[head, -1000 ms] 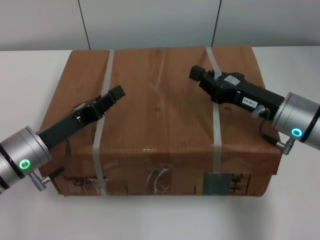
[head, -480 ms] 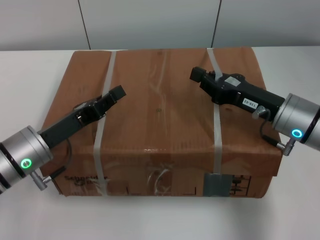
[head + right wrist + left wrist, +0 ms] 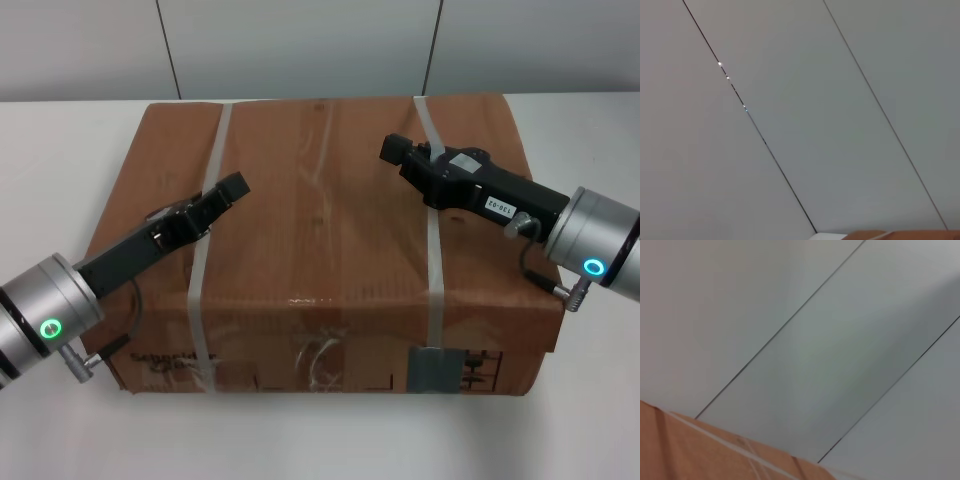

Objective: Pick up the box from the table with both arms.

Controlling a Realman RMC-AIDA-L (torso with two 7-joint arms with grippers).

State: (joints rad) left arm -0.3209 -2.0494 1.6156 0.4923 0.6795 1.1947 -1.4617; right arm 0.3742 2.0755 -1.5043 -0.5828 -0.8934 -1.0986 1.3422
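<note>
The large flat brown cardboard box (image 3: 320, 220) lies on the white table (image 3: 60, 150), with black print on its front side. Two whitish straps run over it, one on the left (image 3: 200, 290) and one on the right (image 3: 433, 260). My left gripper (image 3: 232, 188) reaches in over the box top at the left strap. My right gripper (image 3: 392, 148) reaches in over the top at the right strap. I cannot tell whether either touches the cardboard. A strip of the box shows in the left wrist view (image 3: 700, 455), and a sliver shows in the right wrist view (image 3: 900, 235).
A grey panelled wall (image 3: 300, 50) stands right behind the table's far edge. White tabletop shows on both sides of the box and in front of it (image 3: 320, 440). Both wrist views show mostly that wall.
My right gripper has not moved. The box and my left arm look the same.
</note>
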